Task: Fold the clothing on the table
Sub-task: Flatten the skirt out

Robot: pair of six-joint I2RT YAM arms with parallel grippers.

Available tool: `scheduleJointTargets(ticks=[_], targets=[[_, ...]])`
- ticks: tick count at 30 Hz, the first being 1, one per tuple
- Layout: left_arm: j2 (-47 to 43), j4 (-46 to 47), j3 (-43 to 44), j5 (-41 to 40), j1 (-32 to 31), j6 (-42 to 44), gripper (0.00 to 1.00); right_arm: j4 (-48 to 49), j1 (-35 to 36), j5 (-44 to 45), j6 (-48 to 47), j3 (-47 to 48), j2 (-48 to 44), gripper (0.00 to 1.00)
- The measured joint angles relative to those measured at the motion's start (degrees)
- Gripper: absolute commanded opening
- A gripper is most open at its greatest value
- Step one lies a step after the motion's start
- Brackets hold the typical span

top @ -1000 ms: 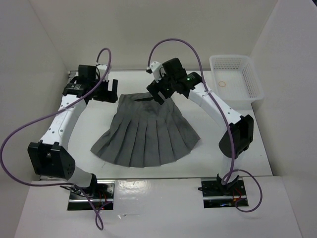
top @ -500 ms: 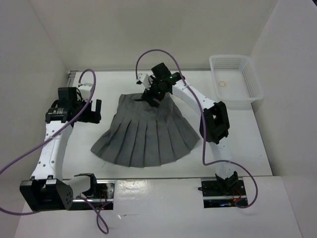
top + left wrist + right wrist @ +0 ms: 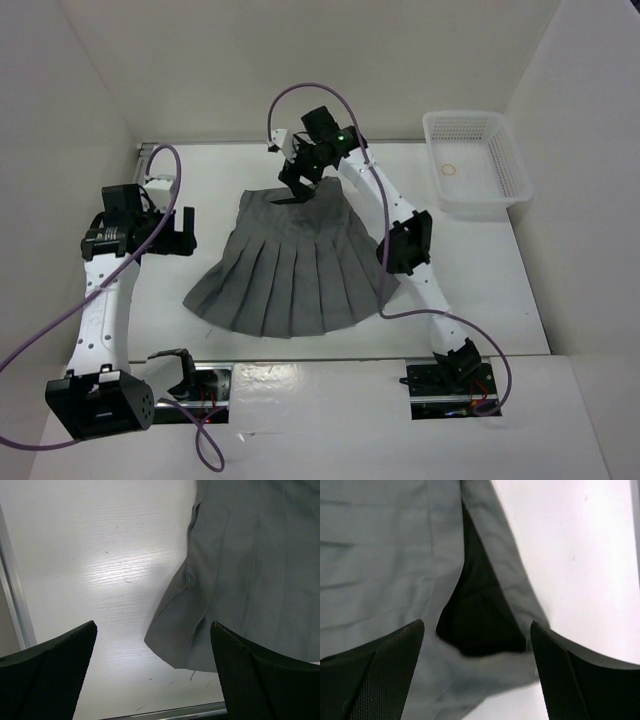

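Matte white, the large rectangular table carries the plain mid-grey pleated skirt spread flat at its centre, with the narrow waistband far and the wide hem fanned toward the near edge. No fold shows in it, so I judge the whole task is left to do. The left fingers stand released and empty just left of the skirt's left edge. The right fingers hang spread over the gaping waistband at the far end, grasping nothing.

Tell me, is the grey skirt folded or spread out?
Spread out. The grey pleated fabric skirt lies flat on the white table, pleats fanned wide, nothing doubled over.
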Motion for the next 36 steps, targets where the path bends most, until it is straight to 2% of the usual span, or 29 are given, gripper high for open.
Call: scheduleJointTargets(ticks=[2, 5, 13, 16, 17, 20, 21, 24, 31, 34, 35, 36], targets=[[0.3, 0.0, 0.0, 0.6, 0.0, 0.1, 1.0, -4.9, 0.0, -0.4, 0.2, 14.3, 8.5, 0.9], [1.4, 0.1, -0.1, 1.4, 0.0, 0.2, 1.0, -9.0, 0.0, -0.7, 0.1, 18.9, 12.3, 0.9], [2.6, 0.1, -0.8, 2.1, 0.0, 0.2, 1.0, -12.4, 0.7, -2.9, -2.2, 8.0, 10.7, 0.9], [2.7, 0.2, -0.9, 2.1, 0.0, 0.2, 1.0, -13.3, 1.0, -3.6, -2.7, 5.1, 10.7, 0.84], [2.8, 0.2, -1.0, 2.1, 0.0, 0.2, 1.0, -13.6, 1.0, -3.9, -2.8, 4.6, 10.7, 0.73], [2.9, 0.2, -1.0, 2.2, 0.0, 0.2, 1.0, -13.8, 1.0, -4.3, -3.2, 4.3, 10.7, 0.5], [2.9, 0.2, -1.0, 2.2, 0.0, 0.2, 1.0, -14.0, 1.0, -4.3, -2.9, 4.8, 10.7, 0.32], [2.9, 0.2, -1.0, 2.3, 0.1, 0.2, 1.0, -14.6, 1.0, -4.2, -2.4, 7.6, 10.7, 0.0], [2.9, 0.2, -1.0, 2.3, 0.5, 0.2, 1.0, -14.3, 1.1, -3.1, 1.1, 24.0, 11.5, 0.0], [2.9, 0.4, -1.0, 2.3, 0.6, 0.2, 1.0, -13.2, 1.5, -1.8, 2.1, 25.4, 10.8, 0.13], [2.9, 0.4, -1.0, 2.3, 0.6, 0.2, 1.0, -12.8, 1.6, -1.2, 2.5, 25.4, 10.8, 0.28], [2.9, 0.4, -1.0, 2.3, 0.6, 0.2, 1.0, -12.3, 1.8, 0.0, 3.3, 25.4, 10.9, 0.66]])
